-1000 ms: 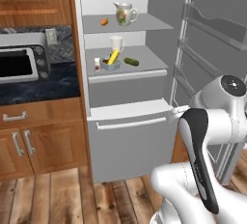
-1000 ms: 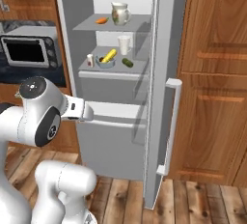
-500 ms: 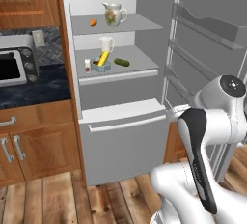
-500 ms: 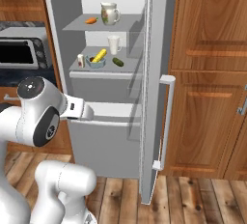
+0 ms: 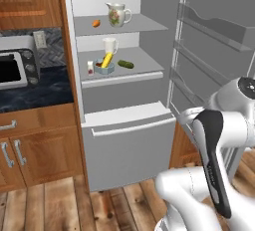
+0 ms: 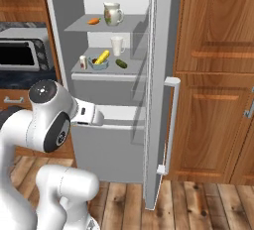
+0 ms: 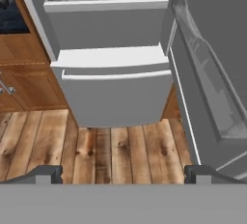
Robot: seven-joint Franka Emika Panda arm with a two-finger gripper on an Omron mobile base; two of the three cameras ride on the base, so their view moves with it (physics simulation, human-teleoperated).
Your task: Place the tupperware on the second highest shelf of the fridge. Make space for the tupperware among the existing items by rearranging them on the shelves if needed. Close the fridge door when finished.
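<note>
Tupperware (image 5: pixel 104 67) holding yellow food sits on the second highest shelf (image 5: pixel 142 61).

The left base view looks from behind the arm, left of it, toward the open fridge (image 5: pixel 119 140). The right base view faces the same fridge (image 6: pixel 106 140) from the right side. The hand view looks down, nearer, at the fridge's lower drawer (image 7: pixel 116 97) and the wooden floor (image 7: pixel 96 155).

- One fridge (image 5: pixel 124 140)
- One jug (image 5: pixel 116 14)
- One carrot (image 5: pixel 96 23)
- One mug (image 5: pixel 109 45)
- One cucumber (image 5: pixel 125 64)
- One bottle (image 5: pixel 90 67)
- One microwave (image 5: pixel 17 68)
- Three door bins (image 5: pixel 214 26)
</note>
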